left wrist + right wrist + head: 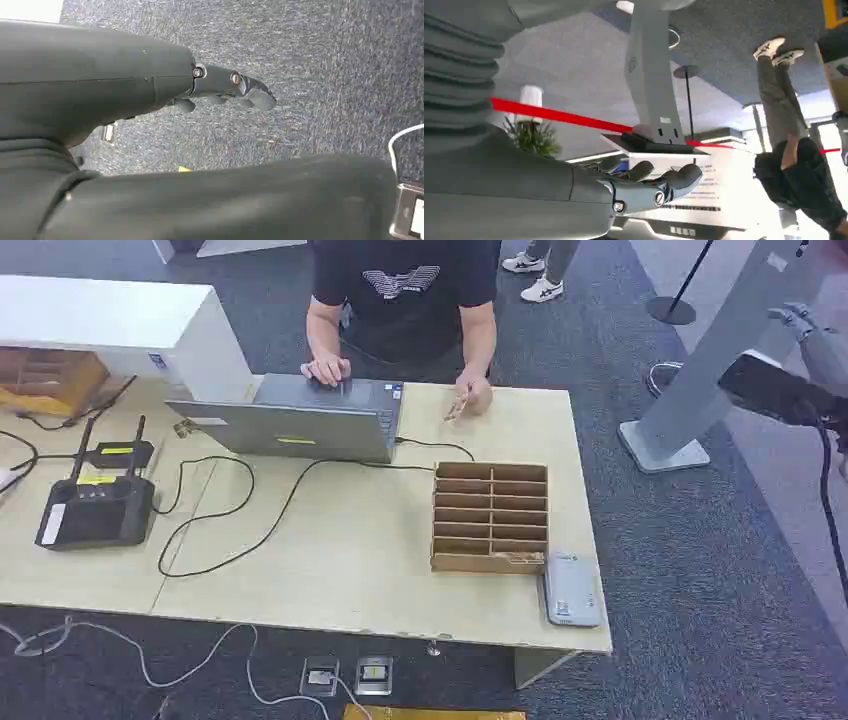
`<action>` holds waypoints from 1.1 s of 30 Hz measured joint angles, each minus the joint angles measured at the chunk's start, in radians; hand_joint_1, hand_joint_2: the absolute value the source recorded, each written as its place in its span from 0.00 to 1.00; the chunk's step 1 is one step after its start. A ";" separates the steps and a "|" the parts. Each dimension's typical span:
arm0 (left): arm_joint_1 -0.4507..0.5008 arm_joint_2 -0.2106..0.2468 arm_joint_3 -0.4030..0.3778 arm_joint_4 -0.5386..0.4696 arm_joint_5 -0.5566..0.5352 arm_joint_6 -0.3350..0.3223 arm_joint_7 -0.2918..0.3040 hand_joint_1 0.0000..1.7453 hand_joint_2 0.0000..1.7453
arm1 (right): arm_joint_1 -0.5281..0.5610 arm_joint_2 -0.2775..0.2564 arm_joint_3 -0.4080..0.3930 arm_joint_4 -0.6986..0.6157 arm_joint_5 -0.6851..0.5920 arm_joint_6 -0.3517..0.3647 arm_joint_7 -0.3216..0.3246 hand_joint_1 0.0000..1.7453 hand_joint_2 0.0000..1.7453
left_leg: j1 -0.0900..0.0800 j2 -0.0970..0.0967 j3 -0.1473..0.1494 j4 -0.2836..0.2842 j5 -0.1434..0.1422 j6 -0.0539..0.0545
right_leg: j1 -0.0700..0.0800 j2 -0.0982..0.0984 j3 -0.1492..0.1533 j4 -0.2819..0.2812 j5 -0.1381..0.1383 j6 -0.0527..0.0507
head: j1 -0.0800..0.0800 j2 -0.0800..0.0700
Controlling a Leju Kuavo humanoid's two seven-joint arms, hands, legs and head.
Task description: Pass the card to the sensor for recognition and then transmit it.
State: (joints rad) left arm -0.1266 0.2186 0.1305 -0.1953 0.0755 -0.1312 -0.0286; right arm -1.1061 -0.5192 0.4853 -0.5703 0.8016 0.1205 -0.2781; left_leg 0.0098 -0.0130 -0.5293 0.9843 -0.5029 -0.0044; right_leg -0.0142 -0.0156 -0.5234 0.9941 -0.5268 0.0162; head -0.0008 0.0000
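Observation:
A flat grey-white reader (571, 590) lies on the table (350, 550) near its front right corner, beside a cardboard slot organizer (490, 515). Something pale sits in the organizer's front right slot; I cannot tell if it is a card. My right hand (800, 318) is raised far to the right of the table, beside the tall grey stand (690, 390). In the right wrist view this hand (649, 182) has loosely curled fingers with nothing in them. My left hand (225, 90) hangs over dark carpet and holds nothing.
A person (405, 300) sits behind the table, one hand on a laptop (300, 425), the other resting on the tabletop. A black controller (95, 510) and cables lie at the left. The stand's base (665, 445) sits on the carpet to the table's right.

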 joint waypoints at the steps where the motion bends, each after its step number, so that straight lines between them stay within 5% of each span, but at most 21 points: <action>1: 0.000 0.000 0.000 0.000 0.000 -0.004 0.002 0.00 0.00 | 0.005 0.006 0.011 -0.006 0.021 -0.005 0.002 0.00 1.00 | 0.000 0.000 0.000 0.000 0.000 0.000 | 0.000 0.000 0.000 0.000 0.000 0.000 | 0.000 0.000; 18: -0.003 0.000 0.000 0.003 -0.002 -0.015 0.006 0.00 0.00 | 0.024 0.083 0.091 -0.040 0.090 -0.021 0.010 0.00 1.00 | 0.000 0.000 0.000 0.000 0.000 0.000 | 0.000 0.000 0.000 0.000 0.000 0.000 | 0.000 0.000; 33: -0.005 0.000 -0.001 0.003 -0.021 -0.008 0.006 0.00 0.00 | 0.091 0.076 0.098 -0.101 0.078 -0.007 0.021 0.00 1.00 | 0.000 0.000 0.015 0.001 0.001 0.000 | 0.000 0.000 -0.003 0.000 0.001 0.000 | 0.000 0.000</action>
State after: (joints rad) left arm -0.1312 0.2182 0.1293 -0.1919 0.0545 -0.1392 -0.0229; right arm -1.0151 -0.4433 0.5833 -0.6718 0.8800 0.1133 -0.2575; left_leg 0.0102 -0.0125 -0.5140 0.9857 -0.5017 -0.0047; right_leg -0.0138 -0.0152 -0.5262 0.9946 -0.5262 0.0165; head -0.0008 0.0000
